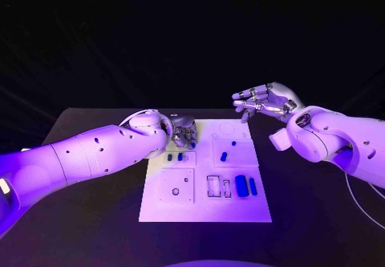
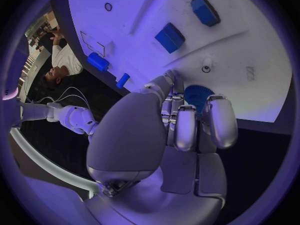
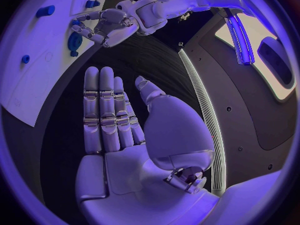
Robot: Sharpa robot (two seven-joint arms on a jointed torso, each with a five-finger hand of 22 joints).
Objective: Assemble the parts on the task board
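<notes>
The white task board [image 1: 206,208] lies mid-table with several small blue parts on it, among them two short pegs [image 1: 174,157], a block [image 1: 225,156] and two long bars [image 1: 246,184]. My left hand [image 1: 183,133] is down on the board's far left corner. Its thumb and curled fingers [image 2: 219,120] close around a round blue part [image 2: 195,96], which is also in the right wrist view as the round blue part [image 3: 75,41]. My right hand [image 1: 261,101] hovers above the board's far right corner, fingers [image 3: 103,110] apart, holding nothing.
Rectangular slots [image 1: 214,186] and a round hole [image 1: 176,192] sit in the board's near half. A thin cable [image 1: 365,194] runs over the black table [image 1: 96,222] at the right. Bare table surrounds the board on both sides.
</notes>
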